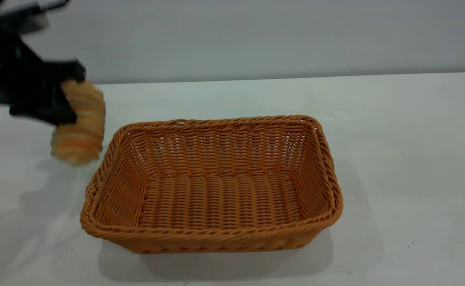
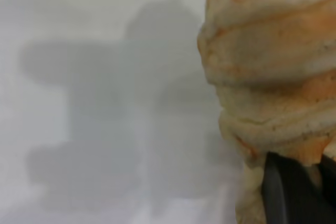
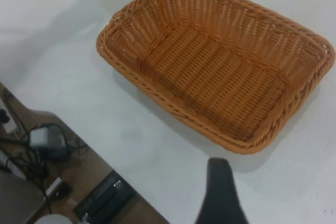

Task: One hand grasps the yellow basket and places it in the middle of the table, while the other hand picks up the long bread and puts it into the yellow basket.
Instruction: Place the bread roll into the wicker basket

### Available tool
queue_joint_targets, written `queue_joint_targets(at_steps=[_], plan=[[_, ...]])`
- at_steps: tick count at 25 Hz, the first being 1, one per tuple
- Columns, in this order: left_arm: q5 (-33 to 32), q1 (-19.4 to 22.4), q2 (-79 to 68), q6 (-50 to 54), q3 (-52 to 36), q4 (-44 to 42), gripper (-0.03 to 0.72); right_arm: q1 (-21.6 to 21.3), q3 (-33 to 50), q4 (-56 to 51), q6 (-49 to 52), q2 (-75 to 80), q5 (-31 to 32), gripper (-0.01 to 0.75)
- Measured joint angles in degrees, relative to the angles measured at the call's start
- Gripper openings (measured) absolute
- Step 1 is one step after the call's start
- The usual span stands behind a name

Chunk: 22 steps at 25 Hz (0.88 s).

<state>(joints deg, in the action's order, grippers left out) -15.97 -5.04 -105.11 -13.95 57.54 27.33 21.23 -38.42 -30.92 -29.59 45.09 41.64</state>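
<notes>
The bread (image 1: 79, 123) hangs above the counter (image 1: 395, 159), just off the basket's left rim, clamped upright in the left end effector (image 1: 63, 97). The basket (image 1: 212, 234) sits empty near mid-counter, so placing it looks done and the carry is in hand. Next, the bread needs to travel right, past the braided rim, then lower over the woven floor before release. The right end effector (image 3: 220, 192) hovers high, away from the basket; its grip state cannot be told.

A plain grey wall (image 1: 256, 35) stands behind; cables (image 3: 21, 161) lie on the brown floor (image 3: 100, 177).
</notes>
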Motion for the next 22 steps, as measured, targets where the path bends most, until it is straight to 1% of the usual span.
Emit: queue_joint_targets(at_steps=[2, 7, 12, 16, 17, 19, 22], plan=[[-0.5, -2.1, 1.7, 0.0, 0.0, 1.1, 0.063, 0.0, 0.0, 0.0, 0.0, 0.0, 0.1, 0.546], [-0.4, -9.6, 1.7, -0.3, 0.0, 2.2, 0.063, 0.0, 0.0, 0.0, 0.0, 0.0, 0.4, 0.546], [4.1, -16.1, -2.0, -2.1, 0.0, 2.2, 0.063, 0.0, 0.0, 0.0, 0.2, 0.0, 1.0, 0.546], [6.2, -19.5, -5.6, -2.7, 0.1, 2.2, 0.067, 0.0, 0.0, 0.0, 0.2, 0.0, 1.7, 0.546], [6.1, -20.0, -6.6, -2.9, 0.5, 2.2, 0.079, 0.0, 0.0, 0.0, 0.2, 0.0, 2.1, 0.546], [5.5, -20.8, -7.9, -3.7, 1.3, 2.2, 0.132, 0.0, 0.0, 0.0, 0.2, 0.0, 2.6, 0.546], [5.1, -21.5, -8.2, -4.6, 2.3, 2.3, 0.310, 0.0, 0.0, 0.1, 0.2, 0.0, 2.8, 0.546]])
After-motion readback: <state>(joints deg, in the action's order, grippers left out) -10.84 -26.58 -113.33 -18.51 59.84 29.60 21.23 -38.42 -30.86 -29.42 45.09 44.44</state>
